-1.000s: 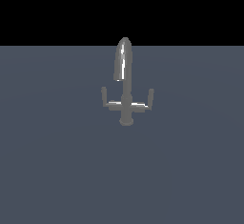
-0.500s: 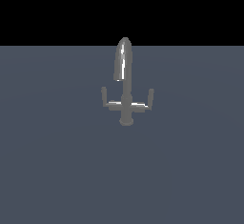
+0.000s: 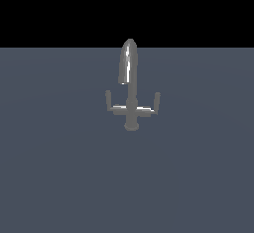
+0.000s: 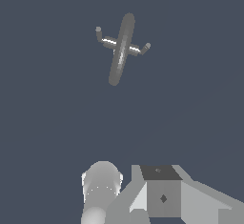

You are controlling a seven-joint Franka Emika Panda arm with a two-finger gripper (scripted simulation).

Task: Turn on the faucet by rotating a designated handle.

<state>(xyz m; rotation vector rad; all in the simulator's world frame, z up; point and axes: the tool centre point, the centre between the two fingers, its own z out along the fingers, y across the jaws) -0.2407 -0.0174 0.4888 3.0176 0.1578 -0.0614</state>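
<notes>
The faucet (image 3: 131, 109) stands on a flat grey-blue surface, a small shiny metal tap with a tall arched spout (image 3: 128, 61). Two L-shaped levers stick out from its post, one toward the exterior view's left (image 3: 110, 104) and one toward its right (image 3: 153, 106). Nothing marks which lever is the handle. From above, the wrist view shows the faucet (image 4: 120, 51) far off, with both levers free. No gripper appears in the exterior view. Only a pale cylinder (image 4: 100, 189) and a grey blocky part (image 4: 162, 195) of my arm's end show in the wrist view; no fingers can be made out.
A plain grey-blue floor (image 3: 59, 177) spreads all around the faucet, with black background beyond its far edge. No other object shows in either view.
</notes>
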